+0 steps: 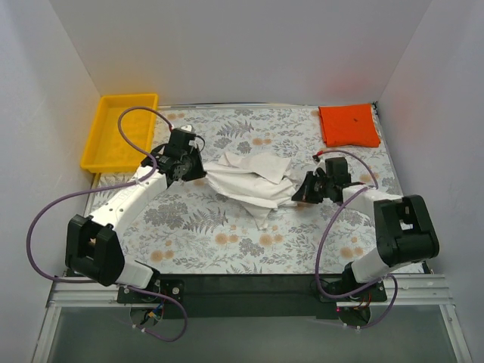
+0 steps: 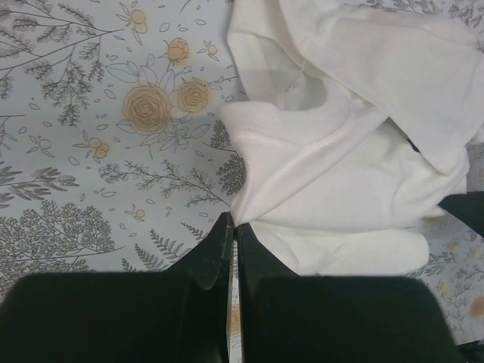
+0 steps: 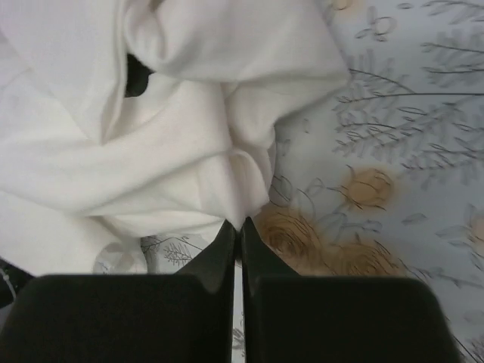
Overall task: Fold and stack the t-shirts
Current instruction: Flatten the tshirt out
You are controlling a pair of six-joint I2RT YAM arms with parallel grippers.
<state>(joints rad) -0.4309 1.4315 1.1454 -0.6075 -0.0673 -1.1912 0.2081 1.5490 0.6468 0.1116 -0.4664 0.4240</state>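
White shirt (image 1: 249,181) lies bunched at centre of table (image 1: 197,234). Left gripper (image 2: 233,221) and right gripper (image 3: 236,223) each clench 1 edge of it. Orange shirt (image 1: 348,125) sits folded at the far right corner.

Even, diffuse light, probably from overhead, bounces off the white walls (image 1: 242,53). Shadows on the counter (image 1: 204,238) are soft and faint. The top view is sharp. In the wrist views the left gripper (image 2: 233,221) and right gripper (image 3: 236,224) are dark, out-of-focus masses, and the white t-shirt (image 3: 113,151) nearly washes out.
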